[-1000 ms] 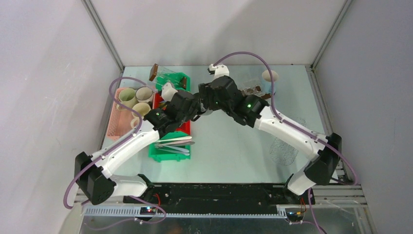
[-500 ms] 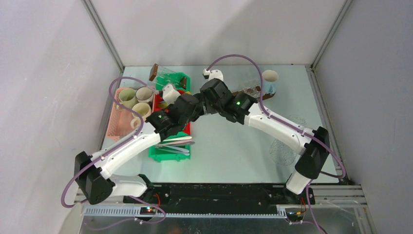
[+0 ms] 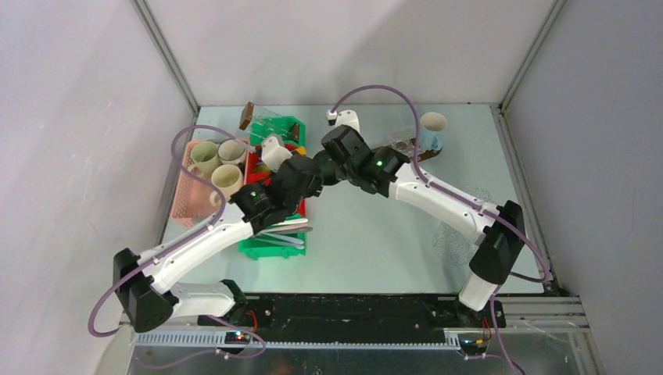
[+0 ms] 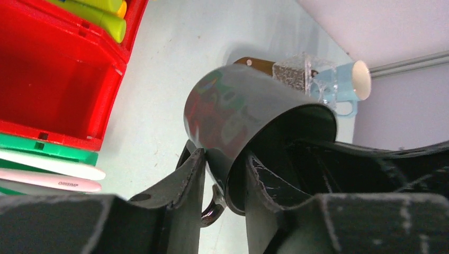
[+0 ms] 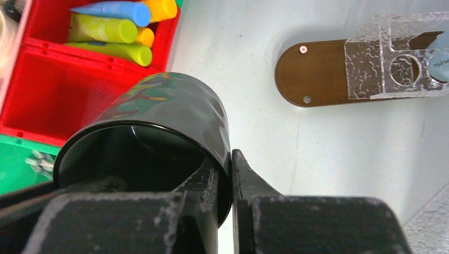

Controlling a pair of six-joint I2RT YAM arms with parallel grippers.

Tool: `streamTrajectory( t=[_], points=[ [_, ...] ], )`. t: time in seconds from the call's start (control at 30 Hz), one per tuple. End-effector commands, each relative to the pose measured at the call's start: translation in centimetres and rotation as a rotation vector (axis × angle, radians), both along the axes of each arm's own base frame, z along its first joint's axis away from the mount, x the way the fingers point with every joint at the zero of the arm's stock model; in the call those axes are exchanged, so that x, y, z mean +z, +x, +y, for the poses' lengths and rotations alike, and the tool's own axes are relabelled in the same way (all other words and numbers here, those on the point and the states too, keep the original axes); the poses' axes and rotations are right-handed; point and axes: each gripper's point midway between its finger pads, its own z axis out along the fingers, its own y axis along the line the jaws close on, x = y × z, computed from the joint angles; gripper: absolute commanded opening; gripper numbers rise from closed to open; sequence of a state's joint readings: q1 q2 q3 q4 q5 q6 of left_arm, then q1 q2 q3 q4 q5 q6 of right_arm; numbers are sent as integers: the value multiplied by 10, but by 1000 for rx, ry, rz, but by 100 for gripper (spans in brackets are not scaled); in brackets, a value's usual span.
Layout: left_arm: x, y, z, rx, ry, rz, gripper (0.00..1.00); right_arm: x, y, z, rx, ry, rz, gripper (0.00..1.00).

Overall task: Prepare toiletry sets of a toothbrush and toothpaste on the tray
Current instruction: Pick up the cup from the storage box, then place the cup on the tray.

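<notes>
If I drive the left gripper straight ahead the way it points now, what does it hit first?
The dark mug: its wall stands between the fingers of the left gripper, so the rim would likely seat deeper into the jaws at once.

At left, a tray (image 3: 182, 205) with three mugs (image 3: 227, 178) on it. Just right of it, a bin (image 5: 37, 95) with tubes (image 5: 103, 29) in its far compartment; in front of that, a second bin (image 3: 270, 248) with toothbrushes (image 3: 285, 226) across it. Right of the bins, mid-table, a fourth mug (image 5: 169, 106). At far right, a fifth mug (image 3: 432, 125) beside a stand (image 5: 312, 74).
</notes>
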State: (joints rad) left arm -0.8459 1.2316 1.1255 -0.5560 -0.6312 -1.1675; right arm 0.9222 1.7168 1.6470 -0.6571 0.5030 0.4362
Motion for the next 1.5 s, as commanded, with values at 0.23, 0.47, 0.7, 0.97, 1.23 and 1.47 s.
streamTrajectory(
  t=[0.23, 0.47, 0.7, 0.97, 1.23, 1.47],
  points=[
    [55, -2, 37, -12, 51, -262, 76, 41, 17, -18, 117, -58, -84, 0],
    [56, -19, 49, -172, 253, -288, 91, 39, 46, -41, 237, -192, -127, 0],
    [31, -41, 50, -335, 336, -258, 94, 21, 75, -61, 348, -310, -122, 0],
    [1, -52, 47, -399, 345, -212, 100, -5, 117, -84, 417, -408, -72, 0],
    [-16, -50, 49, -417, 411, -176, 100, -41, 152, -97, 439, -529, -35, 0],
    [-13, -50, 52, -411, 409, -213, 100, -64, 172, -102, 464, -565, -32, 0]
  ],
)
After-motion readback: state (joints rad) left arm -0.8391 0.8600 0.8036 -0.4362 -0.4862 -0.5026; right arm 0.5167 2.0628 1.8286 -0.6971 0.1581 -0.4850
